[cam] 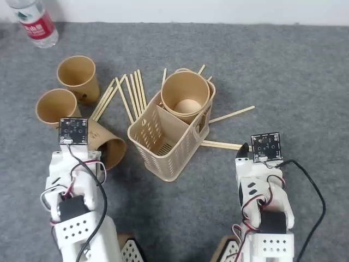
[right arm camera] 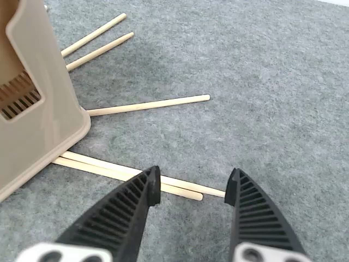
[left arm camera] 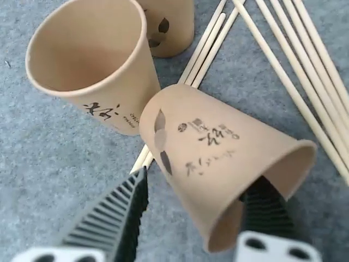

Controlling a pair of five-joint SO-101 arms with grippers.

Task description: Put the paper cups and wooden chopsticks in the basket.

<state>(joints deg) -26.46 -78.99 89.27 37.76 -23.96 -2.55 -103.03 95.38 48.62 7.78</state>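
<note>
Our left gripper (left arm camera: 202,180) straddles the tipped paper cup's (left arm camera: 218,147) wall, jaws apart for pinching; right gripper (right arm camera: 194,180) hangs spread over two wooden chopsticks (right arm camera: 103,163).

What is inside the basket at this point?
One paper cup stands upright in the far compartment of the basket. The near compartment's slotted floor is visible, with nothing on it. The cup hides whatever lies beneath it.

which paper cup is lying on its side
The cup at the left claw, left of the basket. The two cups beyond it stand upright, and a fourth stands in the basket.
</note>
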